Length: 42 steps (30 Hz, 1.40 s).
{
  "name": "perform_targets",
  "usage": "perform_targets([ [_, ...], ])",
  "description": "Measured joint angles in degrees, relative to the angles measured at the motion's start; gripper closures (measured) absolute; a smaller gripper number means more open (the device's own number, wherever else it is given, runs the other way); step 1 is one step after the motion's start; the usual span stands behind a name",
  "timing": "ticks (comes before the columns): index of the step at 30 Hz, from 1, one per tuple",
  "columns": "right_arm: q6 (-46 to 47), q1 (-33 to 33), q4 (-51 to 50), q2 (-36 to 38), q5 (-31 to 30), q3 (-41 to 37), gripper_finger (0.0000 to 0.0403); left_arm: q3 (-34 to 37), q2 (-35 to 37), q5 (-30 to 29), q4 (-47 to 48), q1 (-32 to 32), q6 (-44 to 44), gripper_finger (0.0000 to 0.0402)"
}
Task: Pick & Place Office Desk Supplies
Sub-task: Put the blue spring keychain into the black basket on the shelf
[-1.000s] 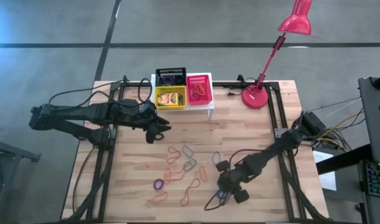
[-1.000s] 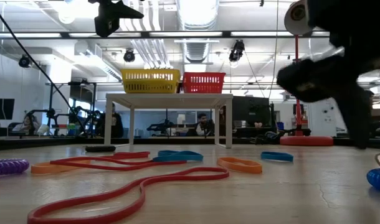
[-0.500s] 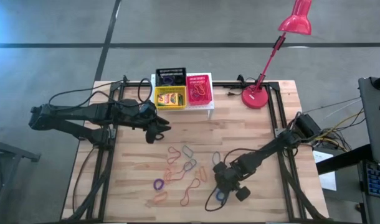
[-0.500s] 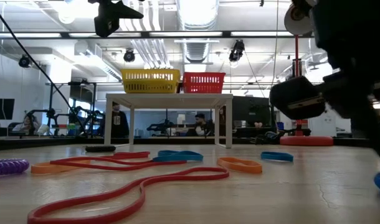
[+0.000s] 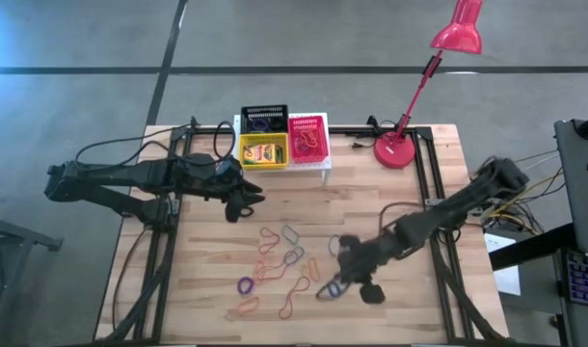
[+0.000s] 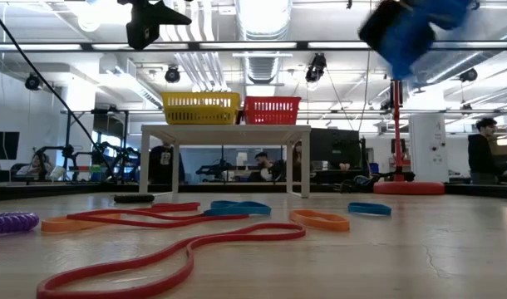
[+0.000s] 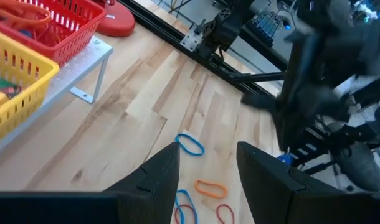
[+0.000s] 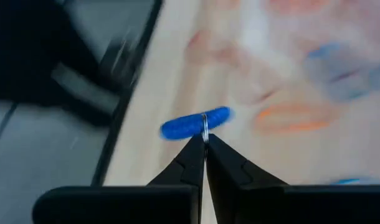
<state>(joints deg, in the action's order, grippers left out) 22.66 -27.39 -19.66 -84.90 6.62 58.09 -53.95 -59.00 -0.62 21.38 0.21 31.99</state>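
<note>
My right gripper (image 8: pixel 204 144) is shut on a blue coiled band (image 8: pixel 194 124) above the table's near right part (image 5: pixel 336 285). Loose rubber-band loops (image 5: pixel 280 265) in orange, red, blue and purple lie flat on the wood to its left. My left gripper (image 5: pixel 244 200) hangs open over bare wood near the white stand (image 5: pixel 325 160), holding nothing. On the stand sit a black basket (image 5: pixel 264 119), a red basket (image 5: pixel 307 136) with bands in it, and a yellow basket (image 5: pixel 263 150) with a crayon box. My right gripper pinches the blue coiled band near its middle (image 8: pixel 204 126) between its two fingertips. The fingers slant down toward the table's left side and the band lies across them. The band is lifted clear of the wood and shows high above the table in the low view (image 6: pixel 407 33).
A red desk lamp stands with its base (image 5: pixel 394 151) at the far right, its arm leaning over the table edge. Black frame rails (image 5: pixel 425 183) run along the table's sides. Bare wood lies between the stand and the scattered bands.
My right gripper has shut on the blue band where it lay on the table, then risen quickly, shifting a little toward the far left. The band has gone from resting on the wood to lifted clear.
</note>
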Motion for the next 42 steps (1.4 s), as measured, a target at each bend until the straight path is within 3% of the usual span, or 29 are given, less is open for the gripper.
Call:
perform_targets([
  [4,0.4,2.1,3.1,5.4,-12.0,1.2,0.0394,0.0,0.0,1.2,-2.6,-0.2,-4.1,0.0237],
  [9,-3.2,6.7,5.7,7.7,-20.5,5.8,0.0394,0.0,-1.4,4.8,-11.9,-0.5,-7.8,0.0237],
  [18,-19.7,13.8,4.9,1.9,-20.6,21.9,0.0394,0.0,-8.0,13.1,-29.5,-0.5,-5.5,0.0201],
  [23,-23.2,15.8,3.2,-1.4,-16.8,28.4,0.0394,0.0,-10.4,14.6,-31.8,-0.5,-4.9,0.0165],
  [28,-24.8,15.8,1.1,-3.5,-16.4,31.3,0.0394,0.0,-11.8,14.6,-31.9,-0.5,-5.0,0.0162],
  [35,-23.0,15.6,-0.2,-3.1,-14.1,31.0,0.0394,0.0,-11.5,14.7,-31.8,-0.5,-5.1,0.0209],
  [42,-18.6,15.7,-1.9,-2.9,-13.4,30.8,0.0394,0.0,-11.2,18.5,-30.1,-0.6,-4.9,0.0339],
])
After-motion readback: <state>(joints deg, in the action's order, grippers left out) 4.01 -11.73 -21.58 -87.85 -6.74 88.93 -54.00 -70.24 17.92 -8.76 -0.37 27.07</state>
